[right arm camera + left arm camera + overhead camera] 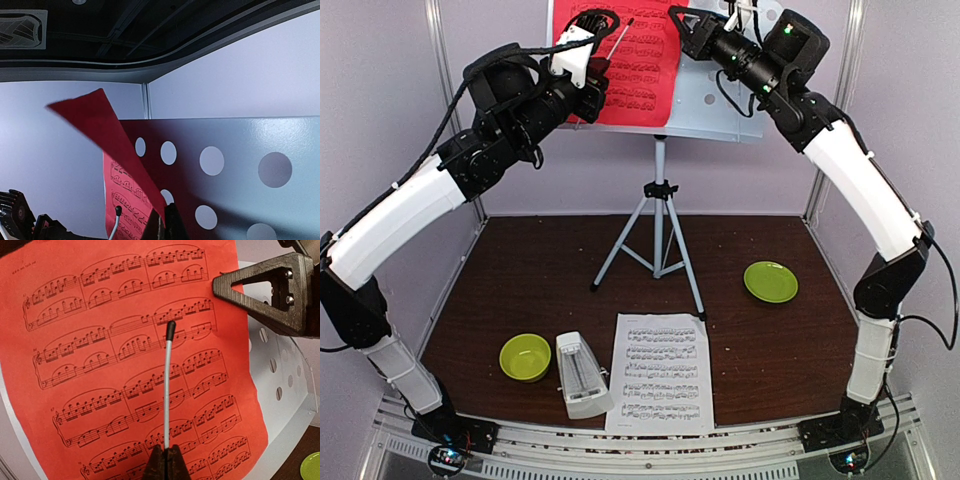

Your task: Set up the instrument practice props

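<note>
The red sheet (642,70) of printed notes lies against the perforated pale music stand (725,112) on its tripod. My right gripper (678,18) is shut on the sheet's upper right corner; in the right wrist view the red sheet (102,125) curls forward from the gripper (164,220) in front of the stand (235,150). My left gripper (167,452) is shut on a thin white baton (167,385) whose black tip rests over the red sheet (100,365). The white sheet (660,372) and the white pyramid metronome (582,375) sit at the table's near edge.
A lime-green bowl (525,357) stands left of the metronome. To the right of the tripod legs (660,245) lies a lime-green plate (770,281). Pale walls close in the back and both sides.
</note>
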You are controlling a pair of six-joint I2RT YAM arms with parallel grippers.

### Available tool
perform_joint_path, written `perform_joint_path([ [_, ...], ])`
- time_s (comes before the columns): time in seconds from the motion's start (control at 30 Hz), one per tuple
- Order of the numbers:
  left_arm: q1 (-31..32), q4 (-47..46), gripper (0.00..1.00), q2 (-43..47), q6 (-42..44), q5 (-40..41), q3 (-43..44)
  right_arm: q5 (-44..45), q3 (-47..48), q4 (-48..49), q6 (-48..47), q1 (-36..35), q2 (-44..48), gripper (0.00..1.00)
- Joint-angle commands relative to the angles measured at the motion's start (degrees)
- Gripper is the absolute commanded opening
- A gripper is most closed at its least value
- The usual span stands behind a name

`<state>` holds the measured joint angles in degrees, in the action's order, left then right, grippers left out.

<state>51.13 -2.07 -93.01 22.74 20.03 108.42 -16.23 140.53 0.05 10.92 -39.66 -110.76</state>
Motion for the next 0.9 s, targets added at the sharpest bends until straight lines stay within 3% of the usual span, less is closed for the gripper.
perform_joint_path([
  [0.0,-0.25,-3.48,0.0,-0.24,-0.07,-1.95,0.08,-1.26,1.77,2.32,-0.9,-0.84,-1.25,0.0],
  [0.87,-0.25,-3.38,0.0,0.38,-0.25,-2.38,-0.85,-1.13,3.77,4.63,-3.22,-1.8,-3.23,0.0],
])
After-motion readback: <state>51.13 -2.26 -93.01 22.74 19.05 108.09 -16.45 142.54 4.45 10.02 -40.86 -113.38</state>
